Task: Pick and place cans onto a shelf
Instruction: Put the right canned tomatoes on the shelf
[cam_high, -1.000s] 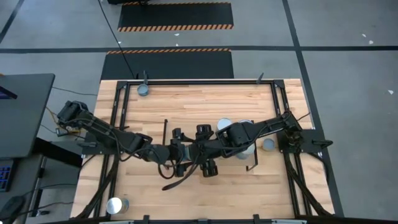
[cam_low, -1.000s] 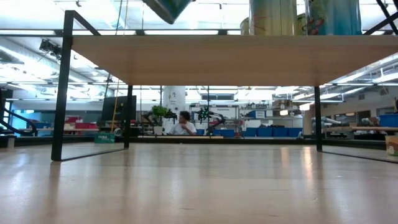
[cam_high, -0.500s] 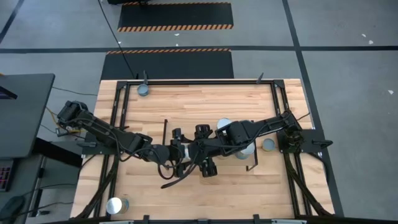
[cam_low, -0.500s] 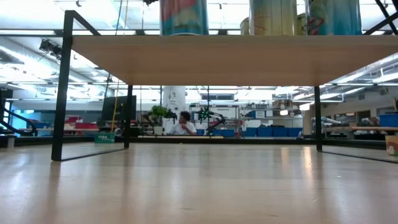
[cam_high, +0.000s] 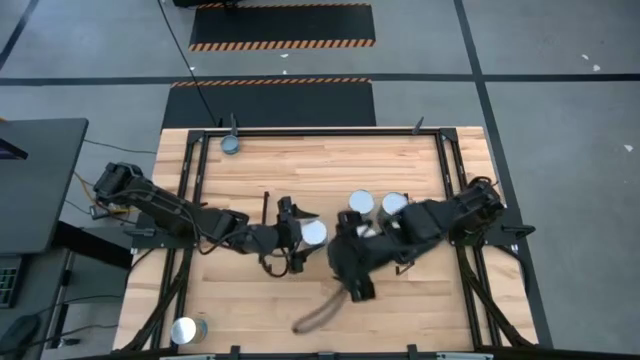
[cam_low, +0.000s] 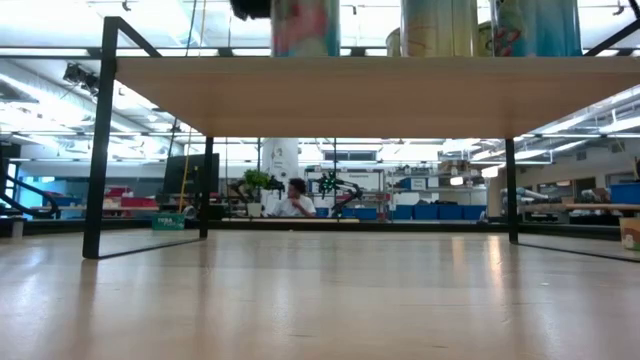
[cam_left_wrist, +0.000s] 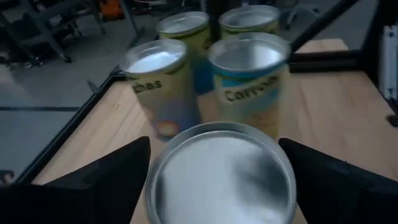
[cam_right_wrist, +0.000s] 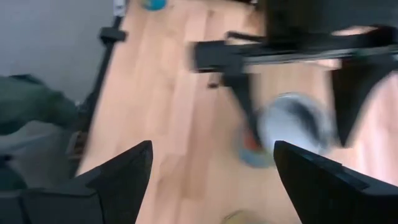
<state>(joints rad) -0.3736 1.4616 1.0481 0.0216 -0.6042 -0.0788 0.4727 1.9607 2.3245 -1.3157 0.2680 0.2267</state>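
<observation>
A silver-topped can (cam_high: 314, 233) stands upright on the low wooden shelf (cam_low: 380, 95), near its left end. My left gripper (cam_high: 303, 235) reaches in from the table's left and is open around it; the left wrist view shows its round top (cam_left_wrist: 221, 171) between the two dark fingers. Several more cans (cam_high: 360, 202) (cam_high: 394, 204) stand on the shelf farther right. My right gripper (cam_high: 352, 285) hangs open above the table, nearer the front edge, with nothing between its fingers (cam_right_wrist: 118, 180). My left gripper has the can between its two fingers (cam_left_wrist: 106, 180), which are on opposite sides of its wall just under the rim (cam_left_wrist: 153, 186). The fingers come nearly level from the table's left. The can stands upright with its base on the shelf board.
One loose can (cam_high: 231, 144) stands at the table's far left corner and another (cam_high: 185, 330) at the near left corner. Black wire end frames (cam_low: 103, 140) hold the shelf up. A black rail frame (cam_high: 300, 130) edges the table.
The can, tilted above the shelf a second ago, now stands upright on the board and has shifted slightly to the right. My right gripper has drawn away from it, up and toward the table's near edge. My left gripper has stayed at the can.
</observation>
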